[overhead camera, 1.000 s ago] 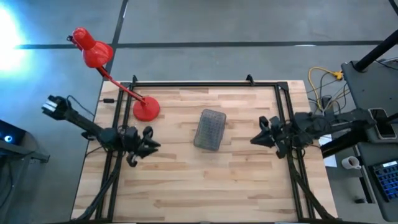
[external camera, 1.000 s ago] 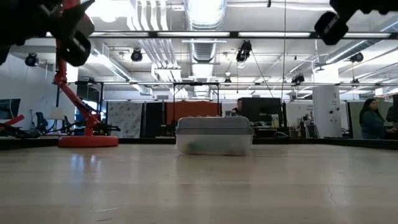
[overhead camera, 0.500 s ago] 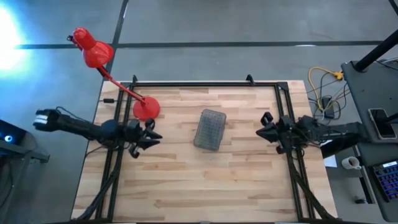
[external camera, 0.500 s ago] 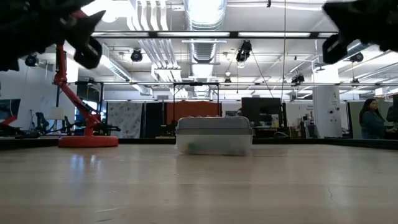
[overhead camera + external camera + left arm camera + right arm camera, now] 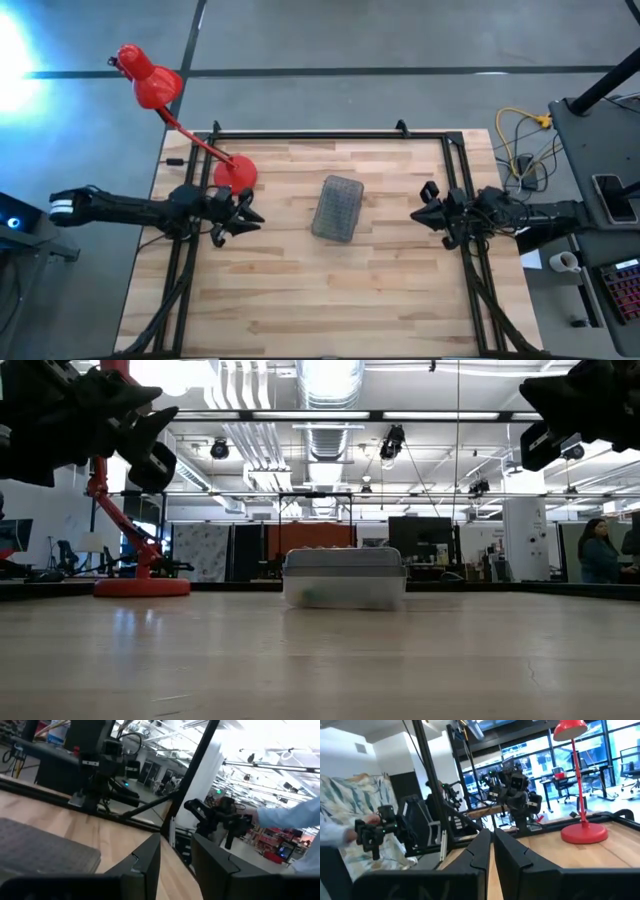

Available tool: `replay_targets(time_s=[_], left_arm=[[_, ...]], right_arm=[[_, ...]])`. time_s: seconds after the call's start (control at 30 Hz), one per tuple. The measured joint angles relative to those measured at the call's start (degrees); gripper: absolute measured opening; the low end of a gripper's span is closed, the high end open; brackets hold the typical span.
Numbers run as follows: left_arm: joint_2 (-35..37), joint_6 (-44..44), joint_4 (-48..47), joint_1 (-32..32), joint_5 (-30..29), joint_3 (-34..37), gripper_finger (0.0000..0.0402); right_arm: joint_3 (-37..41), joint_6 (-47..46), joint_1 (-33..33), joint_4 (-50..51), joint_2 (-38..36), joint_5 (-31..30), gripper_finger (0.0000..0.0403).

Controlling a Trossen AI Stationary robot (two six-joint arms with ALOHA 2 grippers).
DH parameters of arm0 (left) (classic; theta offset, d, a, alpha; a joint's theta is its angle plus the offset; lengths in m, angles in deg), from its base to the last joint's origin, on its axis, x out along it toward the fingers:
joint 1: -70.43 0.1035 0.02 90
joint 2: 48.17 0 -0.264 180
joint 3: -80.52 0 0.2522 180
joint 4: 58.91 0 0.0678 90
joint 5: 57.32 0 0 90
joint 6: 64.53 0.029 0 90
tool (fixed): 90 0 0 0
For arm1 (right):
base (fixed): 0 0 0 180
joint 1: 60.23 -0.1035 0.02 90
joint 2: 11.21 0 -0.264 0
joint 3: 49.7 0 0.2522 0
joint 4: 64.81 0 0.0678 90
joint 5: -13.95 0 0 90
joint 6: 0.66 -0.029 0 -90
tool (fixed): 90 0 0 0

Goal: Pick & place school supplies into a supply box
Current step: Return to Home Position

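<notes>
Box (image 5: 337,208) lies shut on the surface (image 5: 300,290), so left hand (image 5: 248,212), fingers apart, and right hand (image 5: 421,206), fingers together, hang clear.

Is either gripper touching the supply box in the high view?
No, the left gripper and the right gripper are each well off to one side of the supply box, with bare table between.

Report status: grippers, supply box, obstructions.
Left gripper open, empty, raised at left side of table. Right gripper shut, empty, raised at right side. Supply box closed, mid-table. Red lamp near left gripper, apart from box.
</notes>
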Motion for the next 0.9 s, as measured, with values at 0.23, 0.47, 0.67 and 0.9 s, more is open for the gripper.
replay_targets(time_s=[0.23, 0.47, 0.67, 0.9], left_arm=[[1.3, -0.4, -6.6, -5.0, -6.0, 0.0, 0.0093], [29.7, -0.4, -32.6, -9.0, -12.8, 0.0, 0.0093], [39.2, -0.4, -37.6, -9.0, -12.6, -0.1, 0.0093], [37.6, -0.4, -46.7, -8.7, -12.5, 0.0, 0.0093]], right_arm=[[0.0, -0.7, 0.0, -0.1, 0.2, 0.0, 0.0018], [-0.2, -0.9, -0.2, 6.0, -7.1, 0.2, 0.0018], [-0.1, -0.8, -1.1, 7.2, -7.1, -1.5, 0.0018], [0.0, -0.9, -1.1, 7.5, -7.1, -1.7, 0.0018]])
